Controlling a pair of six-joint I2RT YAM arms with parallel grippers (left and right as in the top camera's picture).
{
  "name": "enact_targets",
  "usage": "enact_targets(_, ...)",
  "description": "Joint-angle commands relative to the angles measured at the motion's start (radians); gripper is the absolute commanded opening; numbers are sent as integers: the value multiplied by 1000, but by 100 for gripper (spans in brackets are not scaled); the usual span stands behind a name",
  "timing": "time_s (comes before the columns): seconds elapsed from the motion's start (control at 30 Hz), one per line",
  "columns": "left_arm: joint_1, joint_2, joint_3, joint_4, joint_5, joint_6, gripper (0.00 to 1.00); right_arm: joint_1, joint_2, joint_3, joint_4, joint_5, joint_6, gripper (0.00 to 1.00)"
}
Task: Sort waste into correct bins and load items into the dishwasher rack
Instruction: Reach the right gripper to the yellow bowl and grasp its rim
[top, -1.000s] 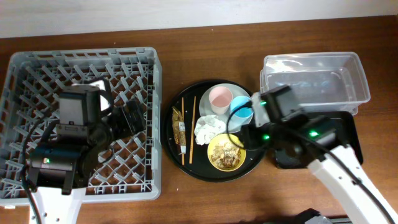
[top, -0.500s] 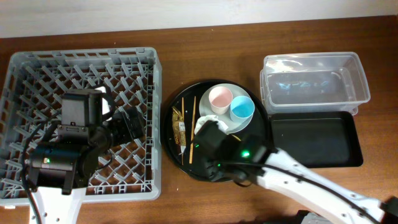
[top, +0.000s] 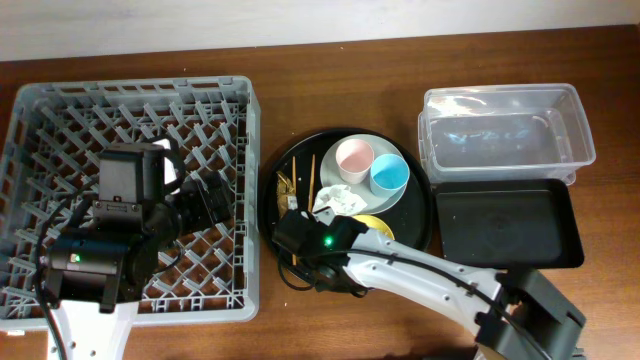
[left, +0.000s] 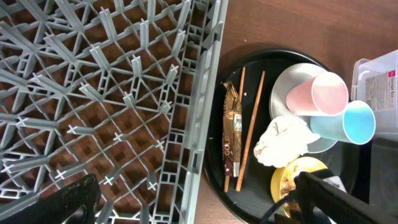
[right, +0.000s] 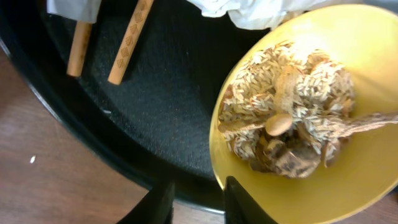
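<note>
Your left wrist cam is mostly dishwasher rack (left: 93, 93), pegs everywhere, with the left gripper (left: 196, 186) spread wide above its edge. Just beside the rack sits the round black tray (left: 273, 59): two chopsticks (left: 250, 130) alongside a gold-brown wrapper (left: 232, 134), tissue (left: 280, 142) against the plate (left: 286, 87), pink cup (left: 317, 96) touching blue cup (left: 348, 123), and yellow bowl (left: 289, 180) partly hidden at the bottom.

Most of the yellow bowl (top: 378, 221) under the right arm (top: 430, 272) overhead.
</note>
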Motion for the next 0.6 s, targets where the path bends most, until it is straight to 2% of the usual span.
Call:
enact_targets(0.0, 5, 0, 6, -1, -14, -5, 99, 6, 31, 11, 11, 27, 14, 25)
enact_targets(0.3, 5, 0, 6, -1, -14, -5, 99, 6, 55, -1, 11, 78, 13, 25)
enact_targets(0.57, 5, 0, 6, -1, -14, -5, 99, 6, 55, -67, 40, 79, 13, 19)
